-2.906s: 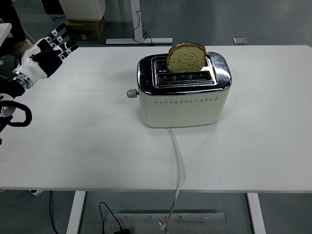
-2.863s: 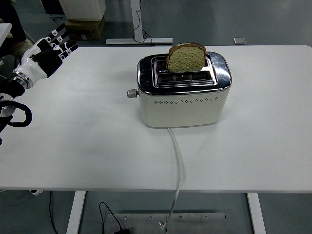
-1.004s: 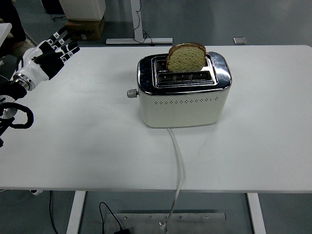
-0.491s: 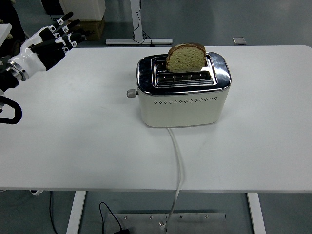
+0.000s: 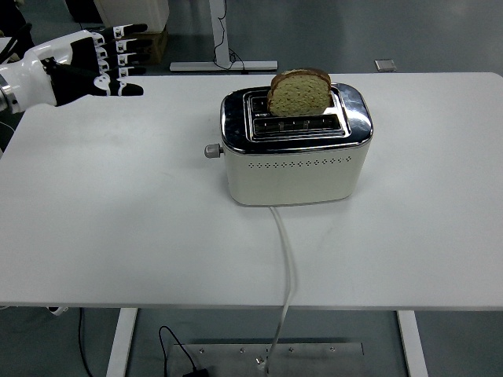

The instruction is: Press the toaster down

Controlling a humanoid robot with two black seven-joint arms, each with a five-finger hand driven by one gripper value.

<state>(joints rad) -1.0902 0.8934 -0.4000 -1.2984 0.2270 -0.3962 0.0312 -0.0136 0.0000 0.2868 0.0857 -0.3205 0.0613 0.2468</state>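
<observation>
White tabletop point(image 5: 118, 236) is seen from the head view, grey floor behind it. Cream two-slot toaster with chrome top point(image 5: 296, 149) is placed at mid-tabletop, slightly toward the far edge. Brown bread slice point(image 5: 299, 92) is seen standing tall in the far slot. Round grey lever knob point(image 5: 210, 150) is seen on the toaster's left end, raised. White power cord point(image 5: 287, 271) is run off the near edge. Left hand point(image 5: 86, 67) is held above the far-left corner, fingers extended and spread, nothing gripped, well apart from the toaster.
</observation>
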